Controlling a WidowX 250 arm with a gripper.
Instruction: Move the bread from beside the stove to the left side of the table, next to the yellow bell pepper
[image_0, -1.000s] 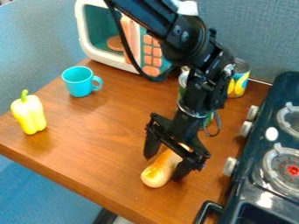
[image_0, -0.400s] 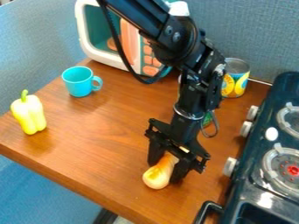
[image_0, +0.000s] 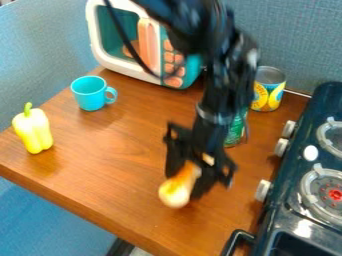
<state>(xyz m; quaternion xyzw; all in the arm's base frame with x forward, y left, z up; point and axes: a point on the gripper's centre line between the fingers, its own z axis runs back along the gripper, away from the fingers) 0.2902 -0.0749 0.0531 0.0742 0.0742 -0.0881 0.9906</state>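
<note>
Gripping the pale roll (image_0: 178, 187), gripper (image_0: 186, 184) jaws closed on its sides, over the table (image_0: 100, 155) near the stove (image_0: 294, 205); likely light, fairly stiff, maybe slick; best held mid-length.

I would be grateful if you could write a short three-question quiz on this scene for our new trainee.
1. What is between the fingers of the gripper?
A) a spoon
B) a bread roll
C) a carrot

2. True or false: the yellow pepper has its stem pointing up.

3. Fill in the blank: of the pepper and the turquoise cup, the one nearer the toy microwave is the ____.

Key: 1. B; 2. true; 3. cup.
</note>
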